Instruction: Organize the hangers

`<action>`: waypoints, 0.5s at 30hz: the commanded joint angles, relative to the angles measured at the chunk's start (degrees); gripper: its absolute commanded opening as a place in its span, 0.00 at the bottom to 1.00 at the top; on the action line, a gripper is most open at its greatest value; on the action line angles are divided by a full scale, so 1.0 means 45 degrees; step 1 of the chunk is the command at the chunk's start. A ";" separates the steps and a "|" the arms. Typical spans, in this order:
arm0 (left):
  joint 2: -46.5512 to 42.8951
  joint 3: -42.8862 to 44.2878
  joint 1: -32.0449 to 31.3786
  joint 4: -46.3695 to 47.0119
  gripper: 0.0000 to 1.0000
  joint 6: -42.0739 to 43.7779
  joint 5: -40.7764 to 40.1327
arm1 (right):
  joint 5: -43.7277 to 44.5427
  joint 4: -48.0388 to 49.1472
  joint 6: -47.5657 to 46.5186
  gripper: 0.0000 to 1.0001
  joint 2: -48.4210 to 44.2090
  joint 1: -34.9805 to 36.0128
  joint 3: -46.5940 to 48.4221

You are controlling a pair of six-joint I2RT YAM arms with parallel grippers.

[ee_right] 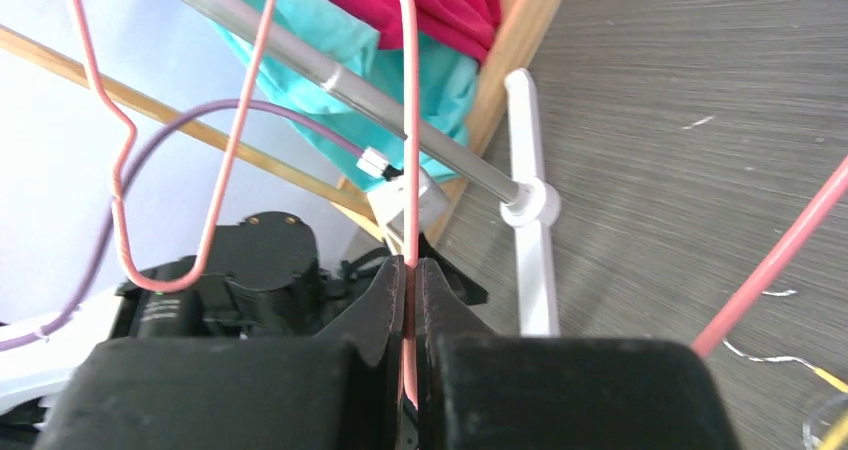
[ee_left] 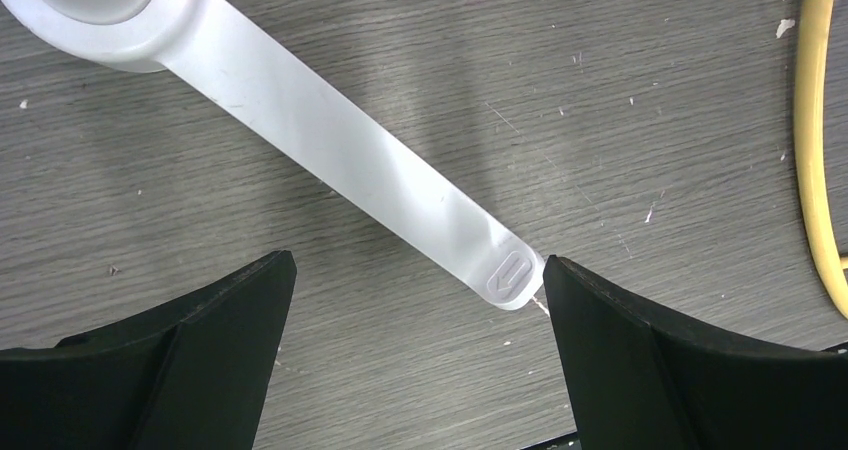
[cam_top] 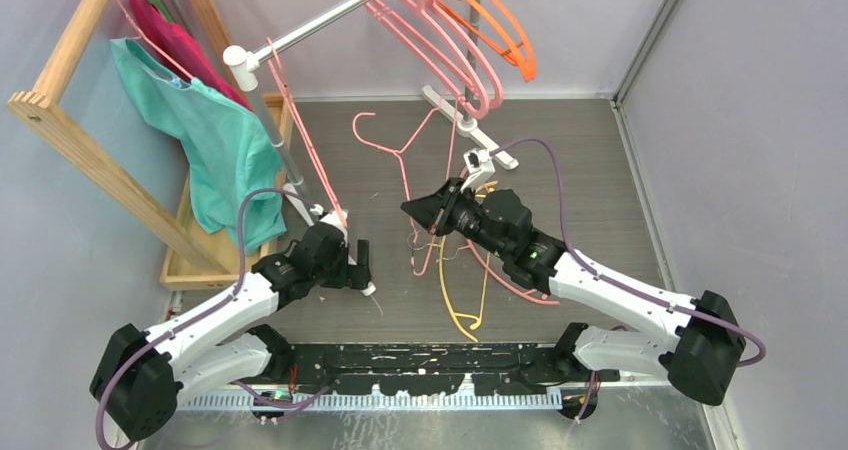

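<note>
We are pinching pink hanger (ee_right: 409,120) in right gripper (ee_right: 412,270) — jaws closed tight on wire, its long axis running away from gripper toward rail (cam_top: 330,15) up-left. Right arm sitting nearer. Left gripper (ee_left: 415,270) hanging wide open, empty, over rack foot (ee_left: 330,140). Loose hangers (cam_top: 447,280) crowding worktop (cam_top: 600,170) below — little room.

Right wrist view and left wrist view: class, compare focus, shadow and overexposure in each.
Right wrist view: the right claw, shut on the pink hanger, is soft and dark near the lens; the wall behind is washed out. Left wrist view: the white rack foot is crisp and throws a soft shadow on the floor.
</note>
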 commanded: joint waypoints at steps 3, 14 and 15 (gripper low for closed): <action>-0.0556 -0.0081 -0.0040 0.0071 0.98 -0.0173 -0.0246 | -0.1334 0.2192 0.1220 0.01 0.0356 -0.0099 0.1200; -0.0569 -0.0081 -0.0056 0.0080 0.98 -0.0164 -0.0263 | -0.2523 0.2224 0.2275 0.01 0.1276 -0.0109 0.3863; -0.0566 -0.0081 -0.0054 0.0089 0.98 -0.0163 -0.0243 | -0.2592 0.2121 0.2304 0.01 0.1369 -0.0118 0.4195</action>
